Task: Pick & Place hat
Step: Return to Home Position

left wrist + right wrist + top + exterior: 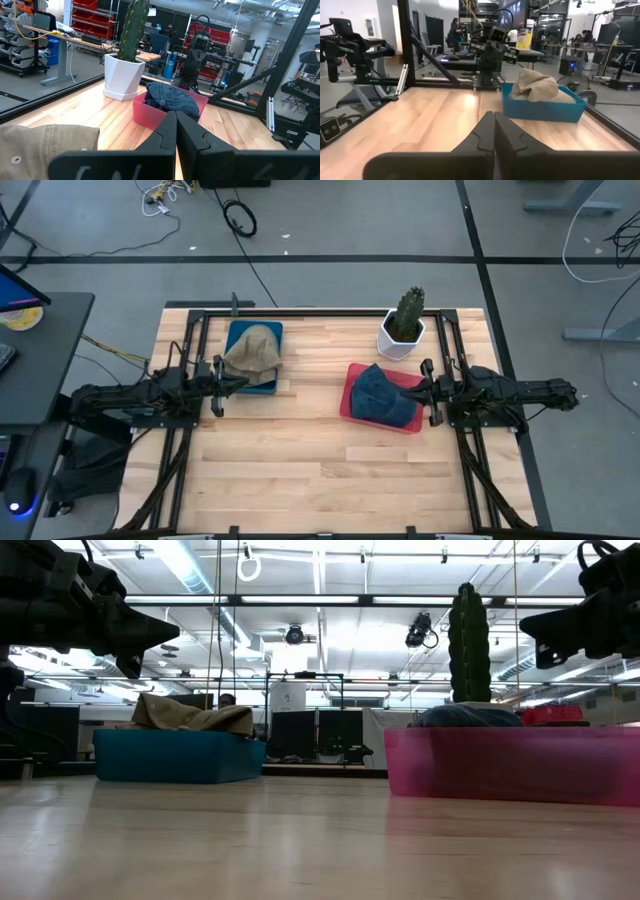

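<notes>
Wooden tabletop (pixel 300 470), pale planks, carrying two bins and a potted plant. On the left half, toward the far edge: blue bin (pixel 258 389), with brown cap (pixel 253 352) heaped in it, soft cloth spilling over the rim on the left side. On the right half, closer to the right edge: red bin (pixel 350 385), set a little askew to the tabletop's edges, with blue cap (pixel 385 395) of denim-like cloth filling it and rising above the wall. Only one cap is seen in that red bin. Near the far right corner, just beside the red bin: cactus (pixel 407 313), upright in white pot (pixel 398 343).

Left claw (pixel 232 383) reaching in from the left edge, pointing toward the middle, tips above the blue bin's near left corner. Raised well clear of the bin in the low view, touching nothing. Its fingers (pixel 165 136) pressed together in the left wrist view, pinching nothing.

Right claw (pixel 418 390) reaching in from the right edge, facing the other arm, tips above the red bin's right wall. Likewise high over the bin in the low view, apart from the blue cap. Pressed together too in the right wrist view, with nothing between.
</notes>
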Robot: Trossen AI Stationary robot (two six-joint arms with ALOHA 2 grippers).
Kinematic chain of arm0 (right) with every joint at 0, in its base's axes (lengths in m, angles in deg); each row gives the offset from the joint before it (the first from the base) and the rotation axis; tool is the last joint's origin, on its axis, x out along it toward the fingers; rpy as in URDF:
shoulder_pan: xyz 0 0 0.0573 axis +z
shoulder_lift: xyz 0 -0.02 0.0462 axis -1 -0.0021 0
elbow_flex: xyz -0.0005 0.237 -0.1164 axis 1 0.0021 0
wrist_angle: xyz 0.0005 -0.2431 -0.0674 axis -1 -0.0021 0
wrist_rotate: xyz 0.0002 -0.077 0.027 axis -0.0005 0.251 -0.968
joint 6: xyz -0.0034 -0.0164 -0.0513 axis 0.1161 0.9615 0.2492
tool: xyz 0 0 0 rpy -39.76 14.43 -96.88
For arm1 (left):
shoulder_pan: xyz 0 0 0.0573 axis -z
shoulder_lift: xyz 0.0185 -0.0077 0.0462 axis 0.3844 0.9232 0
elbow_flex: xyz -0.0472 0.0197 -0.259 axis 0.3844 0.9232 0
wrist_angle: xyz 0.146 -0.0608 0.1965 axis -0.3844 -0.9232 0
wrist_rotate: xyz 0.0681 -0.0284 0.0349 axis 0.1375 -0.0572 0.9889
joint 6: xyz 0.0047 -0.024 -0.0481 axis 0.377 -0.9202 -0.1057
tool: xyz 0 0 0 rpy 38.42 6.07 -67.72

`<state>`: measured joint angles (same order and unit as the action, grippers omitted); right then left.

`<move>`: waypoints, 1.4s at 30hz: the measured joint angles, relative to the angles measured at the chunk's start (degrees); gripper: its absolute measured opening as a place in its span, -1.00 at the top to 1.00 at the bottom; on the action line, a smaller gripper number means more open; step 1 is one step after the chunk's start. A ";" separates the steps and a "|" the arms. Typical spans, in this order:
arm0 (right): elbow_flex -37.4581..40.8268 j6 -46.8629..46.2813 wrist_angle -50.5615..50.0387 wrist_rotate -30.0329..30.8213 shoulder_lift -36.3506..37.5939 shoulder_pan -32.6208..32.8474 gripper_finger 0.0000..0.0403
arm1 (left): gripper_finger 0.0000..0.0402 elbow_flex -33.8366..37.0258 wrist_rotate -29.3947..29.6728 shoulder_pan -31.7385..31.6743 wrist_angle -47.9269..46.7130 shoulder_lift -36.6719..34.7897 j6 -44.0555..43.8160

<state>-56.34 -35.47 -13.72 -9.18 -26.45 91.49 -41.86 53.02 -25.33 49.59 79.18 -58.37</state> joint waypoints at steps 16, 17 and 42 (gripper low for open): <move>0.00 -3.60 -0.15 0.90 -0.96 0.00 0.96 | 0.99 0.00 0.00 0.01 0.00 0.00 -0.05; 0.00 -4.04 -0.15 0.90 -0.96 0.00 0.96 | 0.99 0.00 0.00 0.00 0.02 0.00 -0.02; -0.02 -5.08 -0.15 0.90 -0.96 0.00 0.96 | 0.99 0.00 0.00 0.02 0.00 0.00 -0.02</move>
<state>-56.36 -40.55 -13.88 -8.28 -27.41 91.49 -41.86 53.02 -25.31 49.59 79.18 -58.39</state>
